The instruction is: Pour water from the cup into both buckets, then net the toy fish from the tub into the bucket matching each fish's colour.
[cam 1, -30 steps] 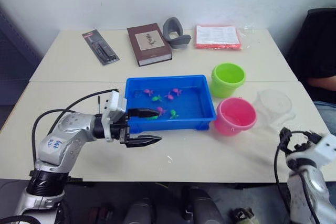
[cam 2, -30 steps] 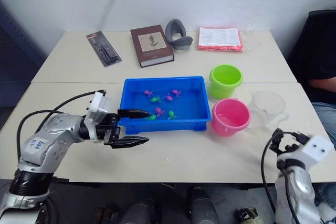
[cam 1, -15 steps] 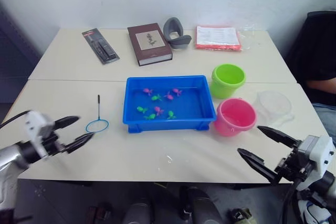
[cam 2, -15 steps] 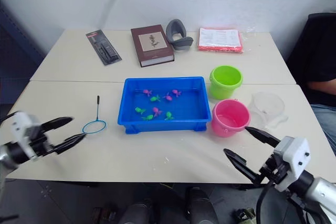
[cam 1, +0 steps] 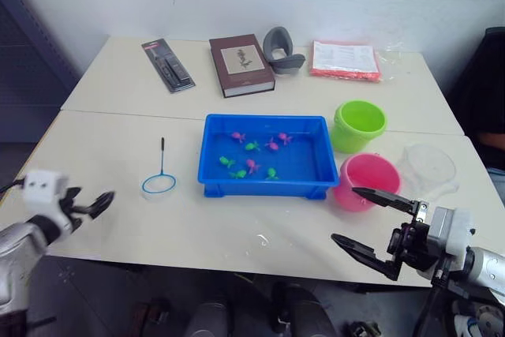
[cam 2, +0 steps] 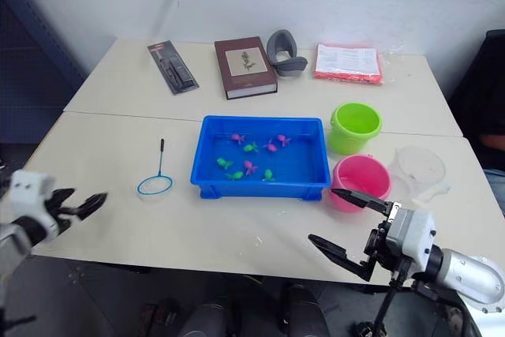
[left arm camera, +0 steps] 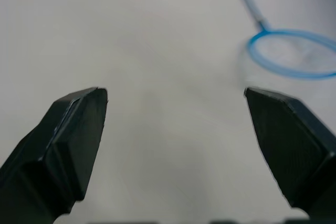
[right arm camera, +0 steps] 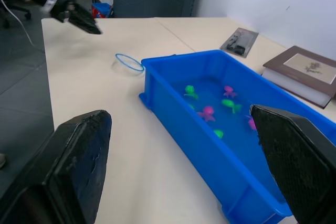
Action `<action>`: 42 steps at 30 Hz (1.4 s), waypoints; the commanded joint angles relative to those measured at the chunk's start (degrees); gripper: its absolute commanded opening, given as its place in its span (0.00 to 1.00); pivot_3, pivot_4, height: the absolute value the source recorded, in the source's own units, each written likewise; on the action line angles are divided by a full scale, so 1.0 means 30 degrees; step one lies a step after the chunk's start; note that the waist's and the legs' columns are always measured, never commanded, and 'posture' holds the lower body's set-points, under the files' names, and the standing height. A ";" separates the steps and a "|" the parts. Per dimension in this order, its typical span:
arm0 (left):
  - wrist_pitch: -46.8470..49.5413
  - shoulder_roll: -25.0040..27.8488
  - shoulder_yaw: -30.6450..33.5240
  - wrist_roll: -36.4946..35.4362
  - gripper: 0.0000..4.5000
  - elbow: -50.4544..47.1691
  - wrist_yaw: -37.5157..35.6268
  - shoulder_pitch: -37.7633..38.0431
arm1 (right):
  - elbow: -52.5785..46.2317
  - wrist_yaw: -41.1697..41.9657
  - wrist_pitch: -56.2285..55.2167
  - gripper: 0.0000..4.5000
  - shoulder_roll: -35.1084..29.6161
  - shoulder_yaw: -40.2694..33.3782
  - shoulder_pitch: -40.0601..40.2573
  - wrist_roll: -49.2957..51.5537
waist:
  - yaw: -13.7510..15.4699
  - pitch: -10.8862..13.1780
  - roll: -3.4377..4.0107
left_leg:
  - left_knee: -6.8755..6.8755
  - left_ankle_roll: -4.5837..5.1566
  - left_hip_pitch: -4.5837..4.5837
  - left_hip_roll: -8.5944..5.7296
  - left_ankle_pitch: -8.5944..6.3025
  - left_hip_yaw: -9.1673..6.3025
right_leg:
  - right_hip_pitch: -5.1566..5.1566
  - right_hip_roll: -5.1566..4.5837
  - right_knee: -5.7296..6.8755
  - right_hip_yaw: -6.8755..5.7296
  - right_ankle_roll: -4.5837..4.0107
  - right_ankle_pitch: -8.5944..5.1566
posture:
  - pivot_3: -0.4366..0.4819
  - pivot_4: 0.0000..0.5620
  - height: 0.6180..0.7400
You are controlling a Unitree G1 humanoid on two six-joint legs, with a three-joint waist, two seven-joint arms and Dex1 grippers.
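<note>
On the pale table sat one blue tub (cam 1: 319, 170) holding about eight tiny toy fish (cam 1: 252, 165), four pink and four green as far as could be made out. Two round plastic buckets stood just beside its right end, lime green (cam 1: 359, 125) behind pink (cam 1: 367, 182), with one clear cup (cam 1: 430, 168) further right. One net (cam 1: 158, 184), blue ring and thin black stick, lay left of the tub. Both grippers, left (cam 1: 93, 206) and right (cam 1: 364, 222), were spread wide and empty, apart from everything.
</note>
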 commanded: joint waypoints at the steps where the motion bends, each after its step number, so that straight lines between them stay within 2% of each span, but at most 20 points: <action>1: 0.2666 -0.0472 -0.1522 0.0290 1.00 -0.1000 0.2092 -0.2447 | 0.0024 -0.0048 -0.0163 0.99 -0.0342 -0.0070 -0.0252 -0.0035 | -0.0084 0.0000 -0.0001 | 0.0002 -0.0021 0.0000 -0.0001 0.0011 0.0004 | -0.0002 0.0001 0.0002 -0.0004 0.0007 0.0004 | 0.48 0.27 1.00; 4: 0.4957 -0.0970 -0.3154 0.1442 1.00 0.0170 0.4103 -0.5015 | 0.0078 -0.0196 -0.0172 0.99 -0.0384 0.0104 -0.0417 -0.0190 | -0.0230 0.0000 -0.0002 | 0.0001 -0.0135 0.0004 -0.0004 0.0072 0.0014 | -0.0005 0.0013 0.0008 -0.0010 0.0016 0.0009 | 0.48 0.27 1.00; 6: 0.5379 -0.1447 -0.4039 0.1959 1.00 0.1285 0.4706 -0.6450 | 0.0073 -0.0388 -0.0235 0.99 -0.0296 0.0177 -0.0477 -0.0307 | -0.0207 -0.0001 -0.0003 | 0.0007 -0.0154 0.0008 -0.0012 0.0086 0.0016 | -0.0004 0.0015 0.0024 -0.0011 0.0027 0.0015 | 0.48 0.27 1.00; 11: 0.4288 -0.3141 -0.5486 0.3013 1.00 0.4920 0.5378 -0.8905 | -0.0230 -0.1142 -0.0251 0.99 0.0130 0.0524 -0.0402 -0.0569 | -0.0125 -0.0002 -0.0006 | 0.0014 -0.0180 0.0008 -0.0018 0.0104 0.0017 | -0.0005 0.0031 0.0043 -0.0021 0.0030 0.0017 | 0.48 0.27 1.00; 16: 0.2636 -0.3825 -0.6910 0.4066 1.00 0.7312 0.4948 -0.9795 | -0.0651 -0.1814 -0.0124 0.99 0.0270 0.0658 -0.0266 -0.0544 | -0.0054 -0.0005 -0.0010 | 0.0031 -0.0192 0.0003 -0.0020 0.0112 0.0018 | -0.0004 0.0033 0.0042 -0.0026 0.0036 0.0020 | 0.48 0.27 1.00; 19: 0.1749 -0.4139 -0.7134 0.4589 0.81 0.9492 0.5042 -1.0671 | -0.0978 -0.2167 0.0061 1.00 0.0213 0.0515 -0.0145 -0.0262 | 0.0019 -0.0008 -0.0007 | 0.0035 -0.0210 0.0013 -0.0026 0.0130 0.0018 | 0.0001 0.0033 0.0060 -0.0030 0.0036 0.0020 | 0.48 0.27 1.00; 22: 0.1755 -0.4590 -0.6598 0.4482 0.50 1.0743 0.5216 -1.0929 | -0.1047 -0.2037 0.0075 1.00 -0.0091 0.0466 0.0009 -0.0283 | 0.0049 -0.0014 -0.0003 | 0.0038 -0.0213 0.0027 -0.0036 0.0151 0.0013 | 0.0016 0.0027 0.0077 -0.0040 0.0041 0.0023 | 0.48 0.27 1.00; 23: 0.1661 -0.4684 -0.6426 0.4453 0.44 1.0959 0.5238 -1.0888 | -0.1043 -0.2032 0.0071 1.00 -0.0136 0.0443 0.0029 -0.0276 | 0.0036 -0.0020 0.0005 | 0.0038 -0.0211 0.0031 -0.0038 0.0152 0.0015 | 0.0020 0.0025 0.0082 -0.0037 0.0042 0.0024 | 0.48 0.27 1.00; 24: 0.1607 -0.4740 -0.6231 0.4424 0.31 1.1053 0.5301 -1.0811 | -0.1037 -0.2037 0.0057 1.00 -0.0156 0.0416 0.0054 -0.0266 | 0.0018 -0.0039 0.0026 | 0.0038 -0.0210 0.0034 -0.0040 0.0152 0.0016 | 0.0020 0.0022 0.0086 -0.0036 0.0042 0.0024 | 0.48 0.27 1.00; 27: 0.1651 -0.4687 -0.5355 0.4157 0.02 1.0975 0.5314 -1.0489 | -0.0994 -0.1921 -0.0020 1.00 -0.0271 0.0250 0.0247 -0.0254 | 0.0018 -0.0042 0.0030 | 0.0038 -0.0211 0.0040 -0.0040 0.0155 0.0015 | 0.0020 0.0021 0.0098 -0.0034 0.0043 0.0024 | 0.48 0.27 1.00; 28: 0.1438 -0.4572 -0.4960 0.3941 0.01 1.0707 0.5087 -1.0339 | -0.1007 -0.1866 -0.0023 1.00 -0.0347 0.0210 0.0319 -0.0279 | 0.0009 -0.0042 0.0030 | 0.0039 -0.0212 0.0041 -0.0040 0.0156 0.0016 | 0.0020 0.0021 0.0100 -0.0034 0.0043 0.0024 | 0.48 0.27 1.00; 31: -0.0790 -0.3531 -0.4013 0.3207 0.01 0.9204 0.2979 -0.9553 | -0.1281 -0.2029 0.0291 1.00 -0.0515 -0.0040 0.0438 0.0170 | -0.0073 -0.0040 0.0027 | 0.0040 -0.0213 0.0038 -0.0039 0.0155 0.0016 | 0.0018 0.0018 0.0097 -0.0031 0.0043 0.0024 | 0.48 0.27 1.00; 36: -0.5931 0.0026 -0.3017 0.0986 0.01 0.8257 -0.5400 -0.8528 | -0.2868 -0.3587 0.2934 1.00 -0.1239 -0.0699 -0.0166 0.3086 | -0.0315 0.0005 -0.0081 | 0.0042 -0.0253 0.0022 -0.0012 0.0175 0.0008 | -0.0023 0.0021 0.0129 -0.0039 0.0022 0.0017 | 0.48 0.27 1.00; 38: -0.9143 0.1610 -0.3619 0.1031 0.01 0.8920 -0.9348 -0.8925 | -0.3495 -0.4168 0.4511 1.00 -0.2195 -0.0608 -0.0781 0.4231 | -0.0297 0.0006 -0.0075 | 0.0046 -0.0258 0.0028 -0.0010 0.0176 0.0001 | -0.0015 0.0012 0.0126 -0.0043 0.0003 0.0009 | 0.48 0.27 1.00; 42: -1.1285 0.3689 -0.6291 0.0796 0.01 0.8395 -1.6895 -1.0636 | -0.3613 -0.7453 0.9688 1.00 -0.5346 -0.0274 -0.4047 0.6165 | -0.0098 0.0006 -0.0066 | 0.0055 -0.0230 0.0020 -0.0029 0.0172 0.0002 | -0.0011 -0.0047 0.0121 -0.0056 -0.0020 -0.0004 | 0.48 0.27 1.00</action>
